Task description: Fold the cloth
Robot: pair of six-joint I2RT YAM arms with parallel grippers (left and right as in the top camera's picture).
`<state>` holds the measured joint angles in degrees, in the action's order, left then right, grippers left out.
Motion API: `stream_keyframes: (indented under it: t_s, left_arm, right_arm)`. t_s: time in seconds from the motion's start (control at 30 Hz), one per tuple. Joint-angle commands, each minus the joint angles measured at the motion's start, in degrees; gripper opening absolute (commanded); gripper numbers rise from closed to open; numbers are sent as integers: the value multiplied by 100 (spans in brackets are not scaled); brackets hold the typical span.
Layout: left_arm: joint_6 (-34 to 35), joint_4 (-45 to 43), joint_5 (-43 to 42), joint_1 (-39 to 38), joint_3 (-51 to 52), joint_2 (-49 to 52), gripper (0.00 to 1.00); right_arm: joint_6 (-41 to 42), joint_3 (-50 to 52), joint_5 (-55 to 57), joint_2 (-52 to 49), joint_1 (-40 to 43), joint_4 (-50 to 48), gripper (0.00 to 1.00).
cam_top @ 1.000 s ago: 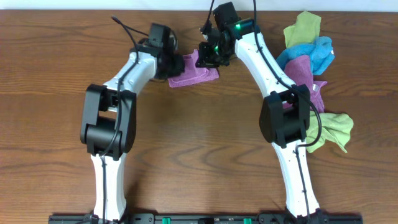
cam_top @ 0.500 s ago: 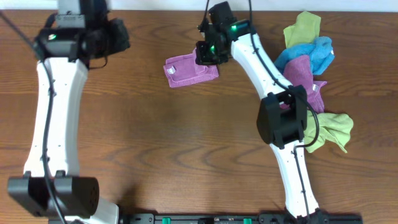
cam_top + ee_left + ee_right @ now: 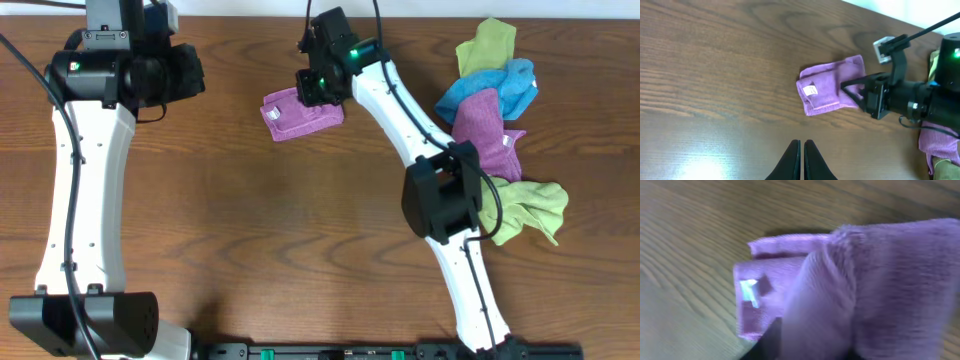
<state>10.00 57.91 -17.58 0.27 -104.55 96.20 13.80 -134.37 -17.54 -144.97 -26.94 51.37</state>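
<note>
A small purple cloth [image 3: 295, 115] lies folded on the wooden table at the back centre, with a white tag near its left end. My right gripper [image 3: 316, 88] is opening over the cloth's middle. In the right wrist view the cloth [image 3: 875, 275] fills the middle and right of the frame and drapes over the gripper [image 3: 810, 347], with the tag [image 3: 749, 291] at the left. My left gripper [image 3: 192, 72] is raised at the far left, well apart from the cloth. In the left wrist view the left gripper [image 3: 802, 146] is shut and empty, and the cloth [image 3: 830, 92] lies ahead on the table.
A pile of other cloths lies at the right: a green one [image 3: 487, 45], a blue one [image 3: 497, 85], a purple one [image 3: 485, 130] and a green one [image 3: 530, 208]. The table's far edge runs just behind the folded cloth.
My left arm has let go of the cloth and swung away to the far left. My right gripper has shifted the cloth a little to the left.
</note>
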Motion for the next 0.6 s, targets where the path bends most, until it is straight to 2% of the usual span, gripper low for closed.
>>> stream_keyframes:
  t_s: [0.0,0.07,0.13,0.23,0.37,0.47,0.5,0.57]
  left_arm:
    - [-122,-33,63,20,9,-129,6]
    - [-122,-37,66,20,9,-129,6]
    - [-125,-52,66,20,9,-129,6]
    - [-125,-57,144,20,9,-129,6]
    - [-122,-87,758,37,83,-72,6]
    - [-120,-256,544,125,315,127,6]
    - [-120,-382,304,151,463,227,10]
    - [-120,-686,-267,175,774,433,28]
  right_arm:
    - [-59,-127,-553,138,-297,-116,65]
    - [-61,-127,-870,138,-411,-157,72]
    - [-61,-127,-883,138,-472,-166,73]
    - [-59,-127,-881,138,-415,-155,73]
    - [-59,-136,-1060,245,-136,-59,71]
    - [-280,-138,-1021,496,52,221,68]
    - [-382,-138,-789,612,114,393,69]
    - [-496,-138,-105,791,192,739,68]
